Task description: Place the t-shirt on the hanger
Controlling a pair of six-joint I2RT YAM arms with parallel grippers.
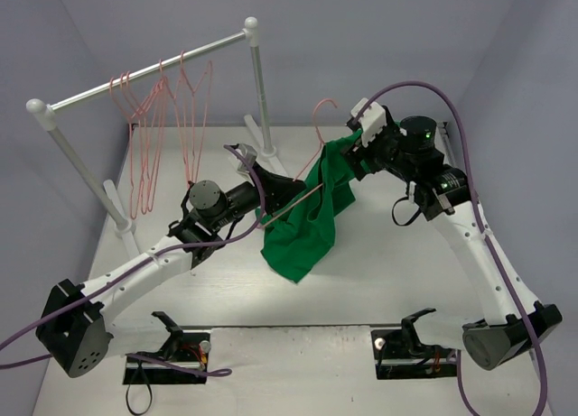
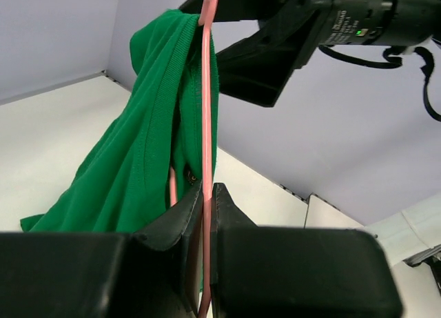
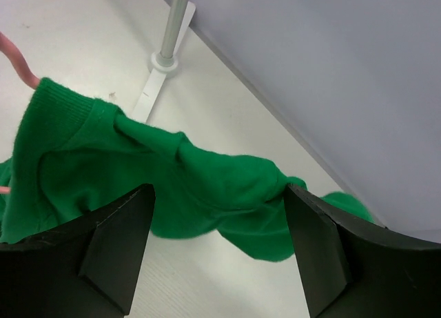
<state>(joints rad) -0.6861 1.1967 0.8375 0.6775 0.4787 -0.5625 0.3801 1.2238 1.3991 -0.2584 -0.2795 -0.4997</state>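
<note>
— Where is the shirt?
— You have it draped over the hanger, up in the air above the middle of the counter, a little toward its far edge; most of the green cloth hangs in a bunch down one side; whether its low end touches the counter I cannot tell.
— And the left tool?
— Your left tool is pressed together on the hanger's pink wire; the wire runs straight up out of its fingers; the shirt's top fold sits over the wire higher up; the hook pokes out above the cloth.
— The right one?
— Your right tool is at the shirt's high end, on the side toward the counter's right edge; its fingers are spread wide with a fold of cloth lying in the gap; the cloth touches one finger, but I cannot tell whether they squeeze it.
— Anything else?
— The rack stands along the far edge toward the left corner; spare hangers hang on its bar, apart from your shirt.
</note>
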